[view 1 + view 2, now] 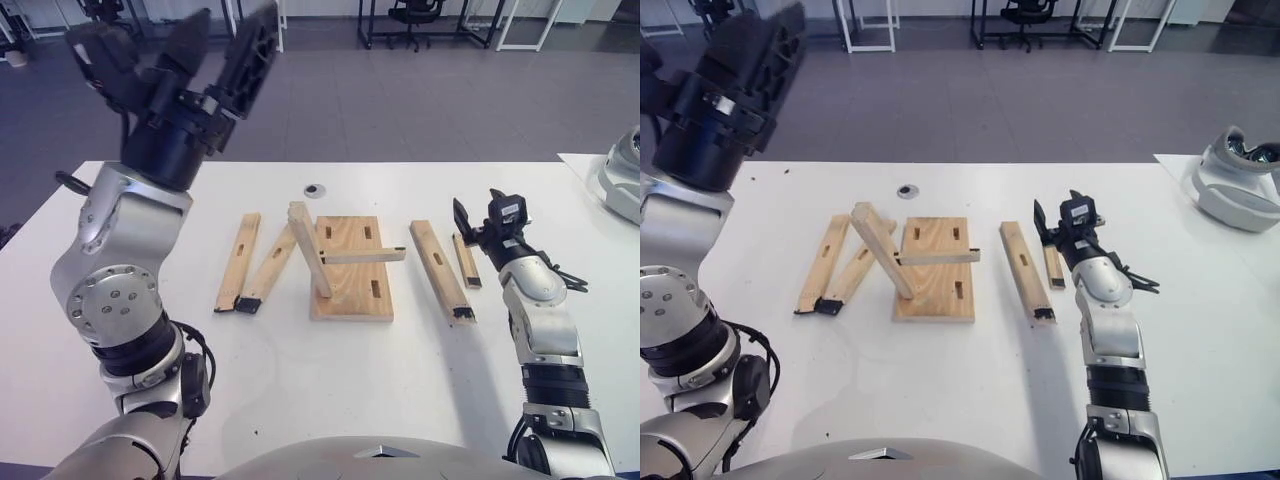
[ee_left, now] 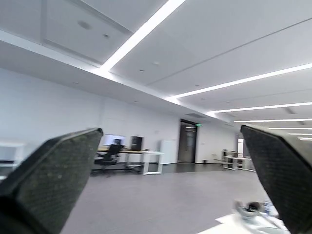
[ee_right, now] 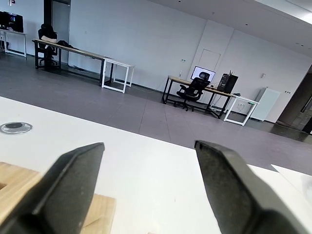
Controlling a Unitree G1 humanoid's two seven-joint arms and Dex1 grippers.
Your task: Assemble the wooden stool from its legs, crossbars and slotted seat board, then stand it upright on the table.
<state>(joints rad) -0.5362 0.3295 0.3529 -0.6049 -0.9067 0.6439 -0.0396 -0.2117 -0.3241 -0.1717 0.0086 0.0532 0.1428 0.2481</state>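
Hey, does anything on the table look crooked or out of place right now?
Not clearly: one leg, with a crossbar joined to it, stands up from the seat board, seated in its front left slot.

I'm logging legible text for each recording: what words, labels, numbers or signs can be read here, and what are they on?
No text can be read.
White sticker by the right gripper: too small to read.
Green sign across the room: blurred.
Seat board and legs: no print visible.

Silver arm shells point(image 1: 125, 215), black joints point(image 1: 140, 355), cables point(image 1: 203, 352); black left hand point(image 1: 240, 20).
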